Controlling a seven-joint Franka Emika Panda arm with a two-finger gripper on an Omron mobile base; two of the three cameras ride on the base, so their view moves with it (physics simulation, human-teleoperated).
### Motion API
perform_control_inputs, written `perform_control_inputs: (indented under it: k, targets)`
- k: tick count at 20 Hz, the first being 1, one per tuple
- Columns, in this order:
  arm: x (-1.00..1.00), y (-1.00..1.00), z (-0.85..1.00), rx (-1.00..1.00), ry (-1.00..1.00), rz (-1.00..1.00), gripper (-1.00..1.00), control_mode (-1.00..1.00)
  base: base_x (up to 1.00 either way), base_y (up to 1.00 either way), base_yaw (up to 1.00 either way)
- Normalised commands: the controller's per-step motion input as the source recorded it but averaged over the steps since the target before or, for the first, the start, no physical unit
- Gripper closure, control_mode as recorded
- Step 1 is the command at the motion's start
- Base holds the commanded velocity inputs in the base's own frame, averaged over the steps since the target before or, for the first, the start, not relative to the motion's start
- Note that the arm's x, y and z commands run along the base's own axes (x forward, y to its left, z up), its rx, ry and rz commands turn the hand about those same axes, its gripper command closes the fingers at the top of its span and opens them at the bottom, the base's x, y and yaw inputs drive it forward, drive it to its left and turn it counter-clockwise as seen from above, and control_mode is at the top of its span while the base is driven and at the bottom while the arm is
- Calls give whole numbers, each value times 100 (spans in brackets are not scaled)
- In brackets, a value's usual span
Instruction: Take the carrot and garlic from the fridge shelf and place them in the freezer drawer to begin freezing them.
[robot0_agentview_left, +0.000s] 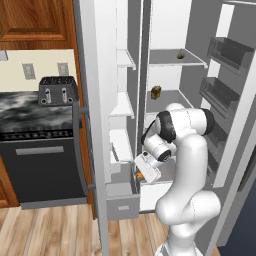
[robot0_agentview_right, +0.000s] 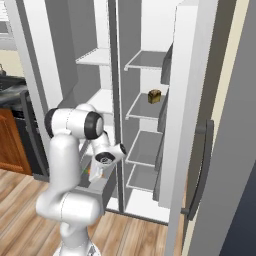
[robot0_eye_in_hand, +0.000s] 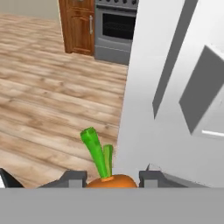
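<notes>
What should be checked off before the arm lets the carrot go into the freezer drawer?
1. Carrot held between the fingers of the tool: ok.
2. Freezer drawer pulled open: ok.
3. Tool low, at drawer level in the left base view: ok.
4. Carrot fully over the drawer cavity: cannot tell, the arm hides it.
5. Garlic lies on the fridge shelf, not yet moved: ok.

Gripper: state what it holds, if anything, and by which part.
The gripper holds the carrot, clamped on the orange root just below its green tuft, which sticks out past the fingertips.
</notes>
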Motion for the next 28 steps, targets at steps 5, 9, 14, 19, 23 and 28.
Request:
perform_control_inputs:
  k: [5,9,14,19,23,28]
  targets:
    - [38,2,-28,9,0,0,100,-100,0,0,0]
    - [40,15,-31,3,0,0,100,-100,0,0,0]
    - [28,29,-37,0,0,0,100,-100,0,0,0]
    - [35,27,-45,-5,0,0,100,-100,0,0,0]
    - [36,3,-47,-4,0,0,100,-100,0,0,0]
    - [31,0,-52,-5,0,0,100,-100,0,0,0]
